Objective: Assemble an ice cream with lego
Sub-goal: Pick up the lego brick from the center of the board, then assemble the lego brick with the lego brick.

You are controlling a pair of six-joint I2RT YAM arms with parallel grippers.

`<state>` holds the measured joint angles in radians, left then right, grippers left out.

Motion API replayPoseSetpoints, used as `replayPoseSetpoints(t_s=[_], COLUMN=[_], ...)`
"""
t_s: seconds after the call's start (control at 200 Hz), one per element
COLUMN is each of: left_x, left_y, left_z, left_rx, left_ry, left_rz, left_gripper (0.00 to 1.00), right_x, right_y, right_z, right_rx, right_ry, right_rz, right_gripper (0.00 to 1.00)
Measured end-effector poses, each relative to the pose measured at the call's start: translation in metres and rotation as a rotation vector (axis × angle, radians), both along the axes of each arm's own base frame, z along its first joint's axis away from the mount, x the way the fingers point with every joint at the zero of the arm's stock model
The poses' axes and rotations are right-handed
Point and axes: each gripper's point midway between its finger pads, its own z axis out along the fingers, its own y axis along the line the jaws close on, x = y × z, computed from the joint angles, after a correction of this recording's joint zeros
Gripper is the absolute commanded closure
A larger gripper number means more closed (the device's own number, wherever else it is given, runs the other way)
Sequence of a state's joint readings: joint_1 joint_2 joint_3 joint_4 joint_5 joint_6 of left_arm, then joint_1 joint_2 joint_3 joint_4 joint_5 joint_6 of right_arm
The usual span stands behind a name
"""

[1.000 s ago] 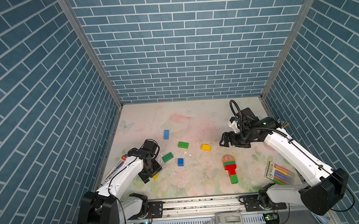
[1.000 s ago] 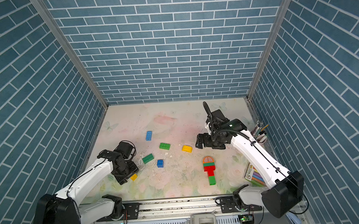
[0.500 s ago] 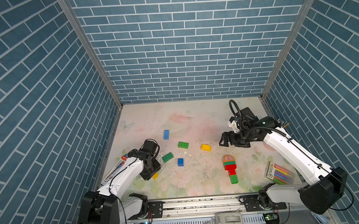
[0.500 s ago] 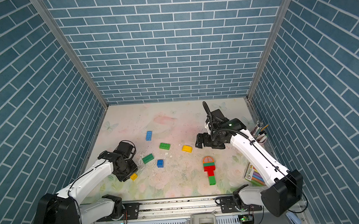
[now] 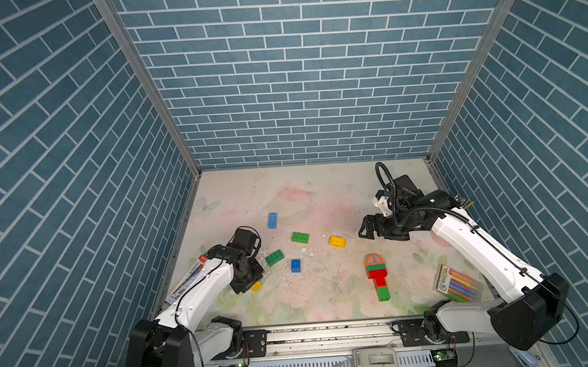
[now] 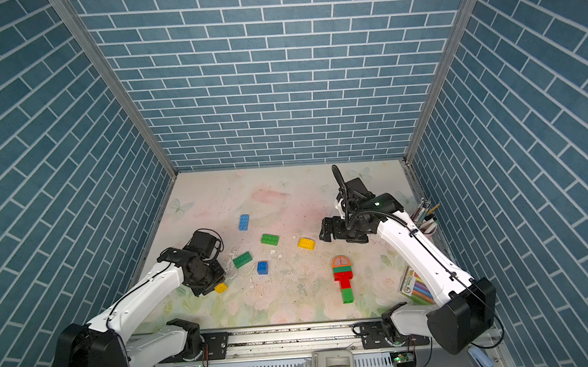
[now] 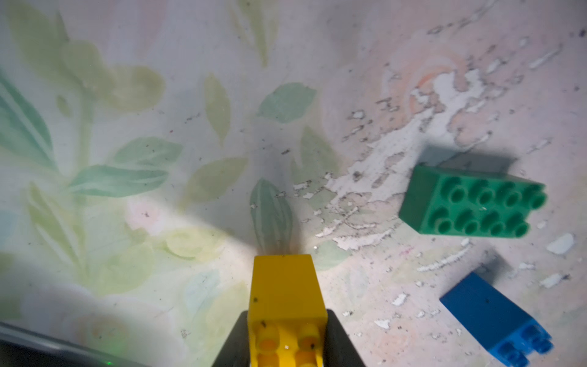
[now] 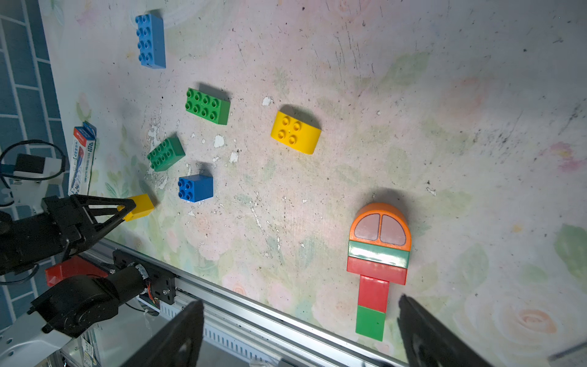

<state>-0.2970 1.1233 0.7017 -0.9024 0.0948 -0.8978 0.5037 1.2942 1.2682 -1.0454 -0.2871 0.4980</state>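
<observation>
Clamping the small yellow brick (image 7: 286, 295) at the counter's (image 5: 321, 196) left part, the left end effector (image 5: 251, 285) is in the pick-up step; the right end effector (image 5: 367, 226) hangs with jaws apart. Next move likely calls for lifting the brick across to the flat-lying ice cream stack (image 5: 377, 281), studs aligned.

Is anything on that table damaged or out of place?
Yes: the flowered table covering is scraped and flaking, with white chips scattered beside the dark green oblong plastic brick and the small blue square plastic brick. The bricks themselves look intact.
</observation>
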Motion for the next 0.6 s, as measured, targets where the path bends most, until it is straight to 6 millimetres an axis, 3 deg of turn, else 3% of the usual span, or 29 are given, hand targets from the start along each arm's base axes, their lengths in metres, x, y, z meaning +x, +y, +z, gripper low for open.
replayPoseSetpoints(t_s=[0.155,0.275,0.44,0.6], left_x=[0.027,0.038,0.042,0.044], left_y=[-0.027,-0.056,-0.093,-0.115], left_z=[0.044,0.063,0.064,0.058], left_rx=[-0.003,0.006,0.027,0.04], left_ry=[-0.111,-0.15,-0.143,-0.125], left_rz=[-0.167,-0.307,-0.471,-0.571], left_gripper=[0.85,0.86,0.86,0.86], right_x=[0.002,0.001,-0.004,-0.01], right_y=[0.004,0.007,0.012,0.015], right_z=[-0.004,-0.015,-0.03,-0.041], right_rx=[0.02,0.041,0.093,0.14], right_ry=[-0.005,0.015,0.044,0.065], right_rz=[0.002,-0.008,-0.036,-0.068], right_gripper=[0.05,0.05,0.06,0.07])
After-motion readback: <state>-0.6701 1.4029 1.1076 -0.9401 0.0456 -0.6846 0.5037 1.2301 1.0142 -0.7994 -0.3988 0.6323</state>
